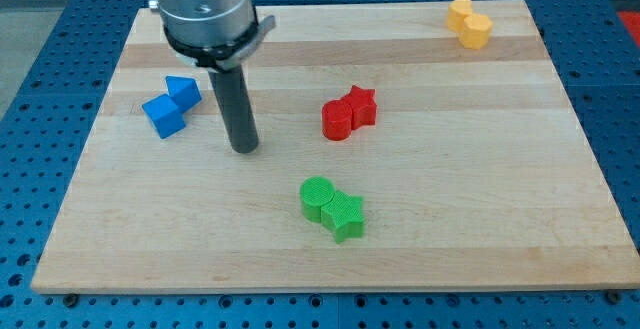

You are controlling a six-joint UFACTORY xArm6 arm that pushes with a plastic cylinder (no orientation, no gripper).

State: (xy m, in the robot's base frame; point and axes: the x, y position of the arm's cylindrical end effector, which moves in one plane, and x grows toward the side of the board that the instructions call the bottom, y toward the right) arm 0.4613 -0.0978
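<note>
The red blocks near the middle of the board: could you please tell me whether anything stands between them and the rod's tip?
Nothing visible does. My tip rests on bare wood to the view's left of the red cylinder and red star, with only open board between. The blue blocks lie on its other side, and the green pair sits lower down.

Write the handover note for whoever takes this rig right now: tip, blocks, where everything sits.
My tip rests on the wooden board, touching no block.
Nearest, to the view's left: two blue blocks, paired.
To the view's right of the tip: red cylinder against red star.
Toward the view's bottom: green cylinder against green star.
View's top right corner: two yellow blocks, touching.
</note>
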